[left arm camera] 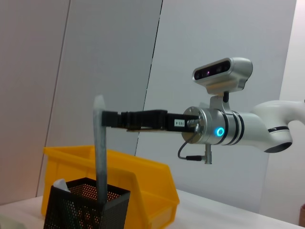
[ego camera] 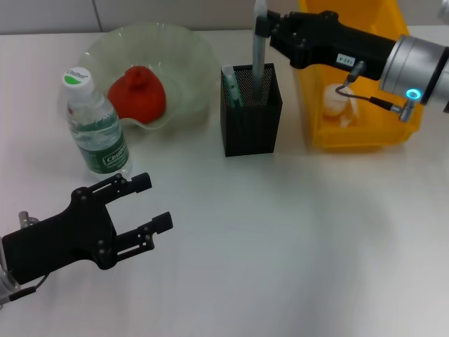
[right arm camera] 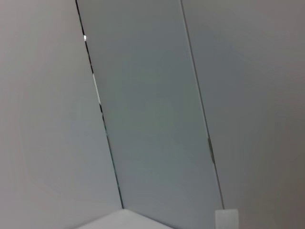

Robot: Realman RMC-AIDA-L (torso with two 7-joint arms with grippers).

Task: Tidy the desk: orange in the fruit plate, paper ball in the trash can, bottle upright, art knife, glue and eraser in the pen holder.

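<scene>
My right gripper is shut on the upper end of the grey art knife, which stands upright with its lower end inside the black mesh pen holder. The left wrist view shows the same hold: right gripper, knife, holder. A green and white item stands in the holder's left corner. The orange lies in the pale green fruit plate. The bottle stands upright. My left gripper is open and empty just in front of the bottle. A paper ball lies in the yellow bin.
The yellow bin stands right of the pen holder, under my right arm; it also shows in the left wrist view. The fruit plate is at the back left, with the bottle just in front of it. The right wrist view shows only wall.
</scene>
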